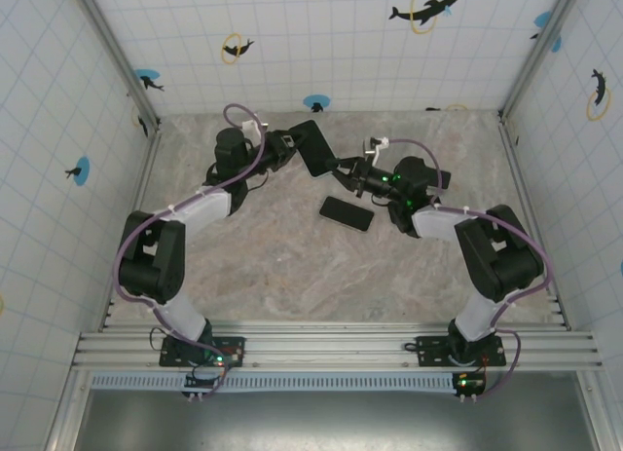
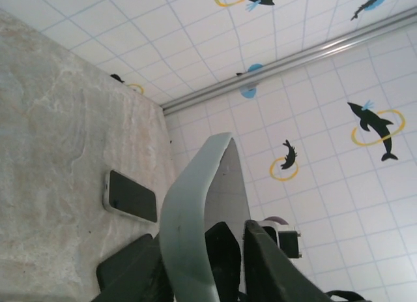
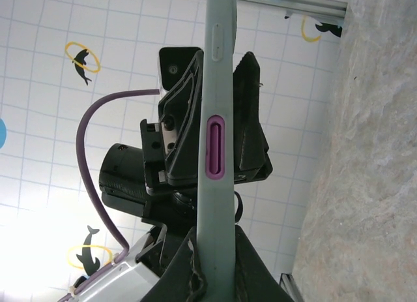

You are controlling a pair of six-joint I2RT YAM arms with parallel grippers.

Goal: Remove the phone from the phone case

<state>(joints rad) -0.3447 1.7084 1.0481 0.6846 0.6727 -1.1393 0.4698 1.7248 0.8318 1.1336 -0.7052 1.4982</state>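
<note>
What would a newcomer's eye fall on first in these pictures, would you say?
The phone case, held in mid-air over the far middle of the table and gripped by the right gripper, with the left gripper closing around it. Close by, towards the right arm, another phone lies flat on the marbled surface.

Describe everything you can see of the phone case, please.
The phone case is a thin, pale grey-green shell that looks rubbery, with a purple-rimmed slot on its narrow edge. It still has a phone in it. It is held in the air above the table, roughly on edge. The left gripper is closing around one end and the right gripper clamps the other. Nothing else touches it.
</note>
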